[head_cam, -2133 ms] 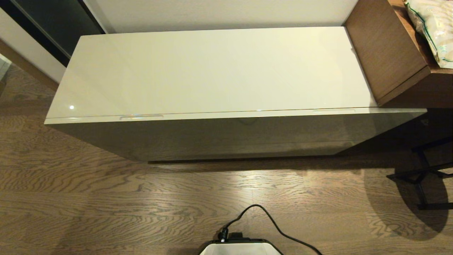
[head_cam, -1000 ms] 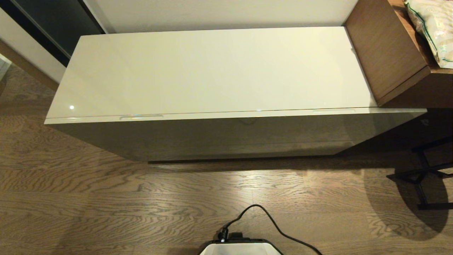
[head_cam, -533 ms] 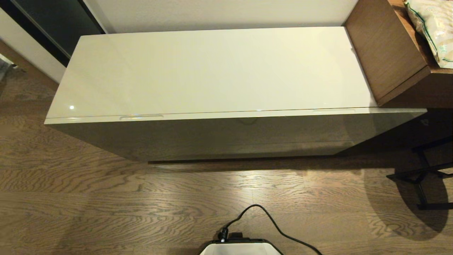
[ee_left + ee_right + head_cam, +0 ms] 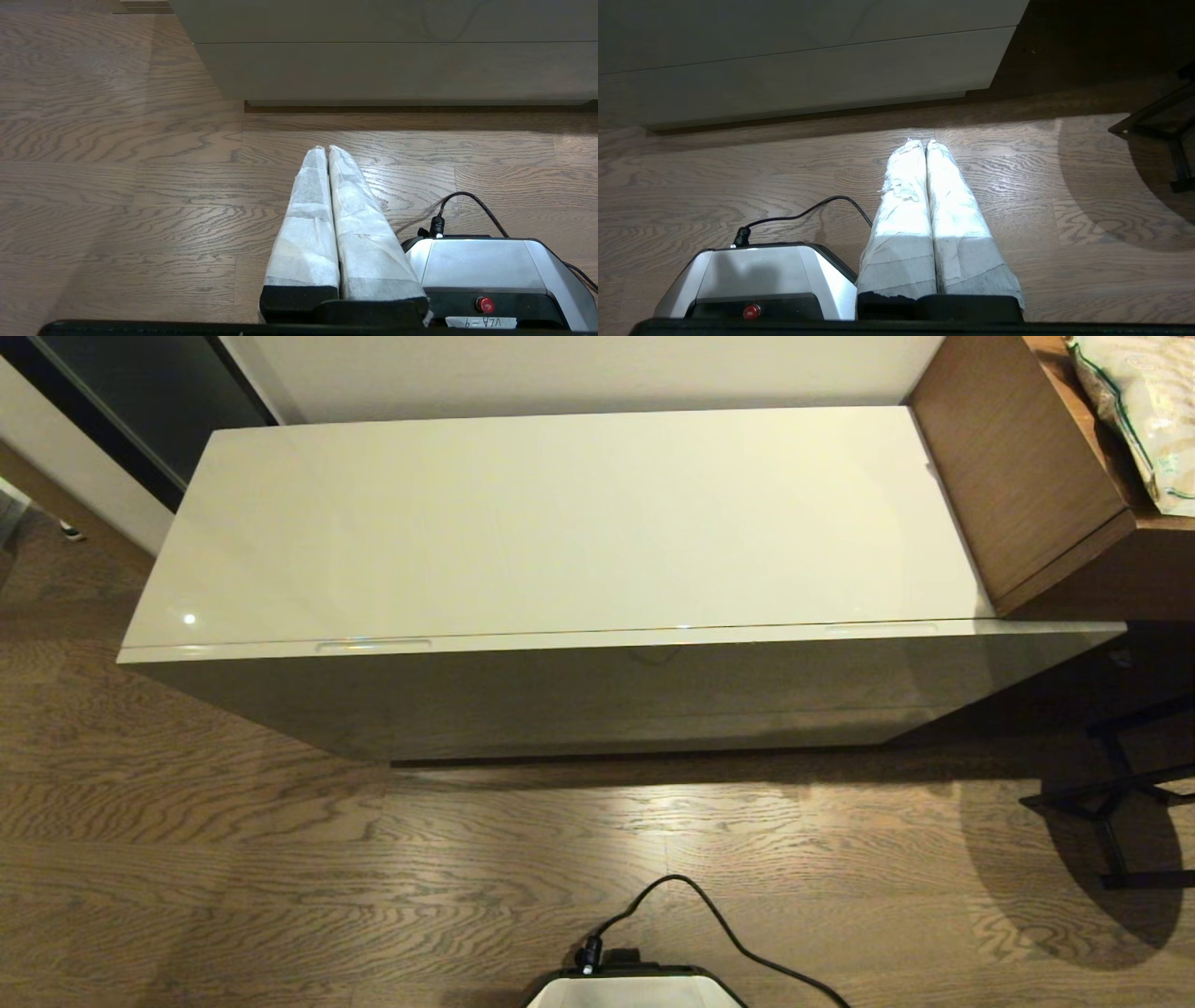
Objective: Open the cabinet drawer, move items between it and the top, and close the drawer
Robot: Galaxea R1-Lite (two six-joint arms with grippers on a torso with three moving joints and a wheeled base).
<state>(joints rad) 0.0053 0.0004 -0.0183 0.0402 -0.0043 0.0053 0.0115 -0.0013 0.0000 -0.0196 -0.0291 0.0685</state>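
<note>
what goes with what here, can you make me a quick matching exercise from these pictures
Things:
1. cabinet drawer
2. left gripper
3. wooden desk
4. black cable

States or places:
A. beside the robot's base, jaws shut, holding nothing
B. lying on the floor, plugged into the base
C. closed
D. at the cabinet's right end, a printed bag on it

Pairs: 1-C, 2-A, 3-D, 4-B

White-wrapped fingers (image 4: 308, 224), silver-black base (image 4: 635, 989), black cable (image 4: 709, 915), red button (image 4: 485, 304).
</note>
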